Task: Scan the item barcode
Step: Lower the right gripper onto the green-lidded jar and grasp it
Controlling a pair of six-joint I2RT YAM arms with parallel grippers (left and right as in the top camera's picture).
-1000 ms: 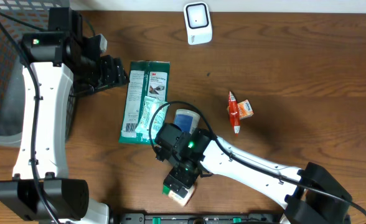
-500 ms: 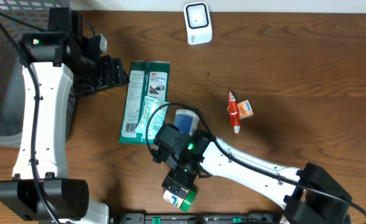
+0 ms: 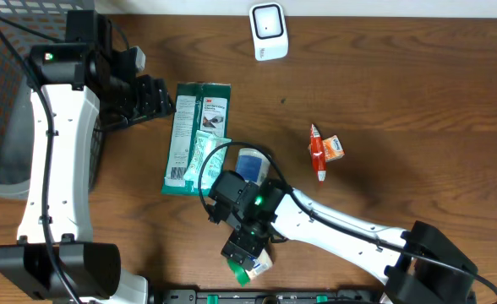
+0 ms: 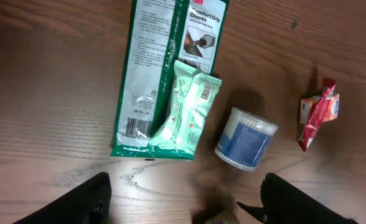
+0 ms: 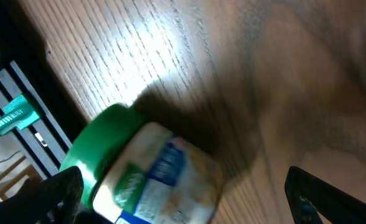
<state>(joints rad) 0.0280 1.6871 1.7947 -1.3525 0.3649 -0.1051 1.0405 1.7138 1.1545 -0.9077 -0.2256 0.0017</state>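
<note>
Overhead, right tool (image 3: 245, 255) gaping over green-capped bottle (image 3: 257, 266), left tool (image 3: 157, 97) gaping, swab tub (image 3: 252, 160) just beside.

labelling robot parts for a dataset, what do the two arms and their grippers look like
The white-shelled left arm and right arm have black joints and bases, a thin black cable running along each, and a small green light near the wrist. The left gripper and right gripper are black, each with two blocky fingers.
</note>
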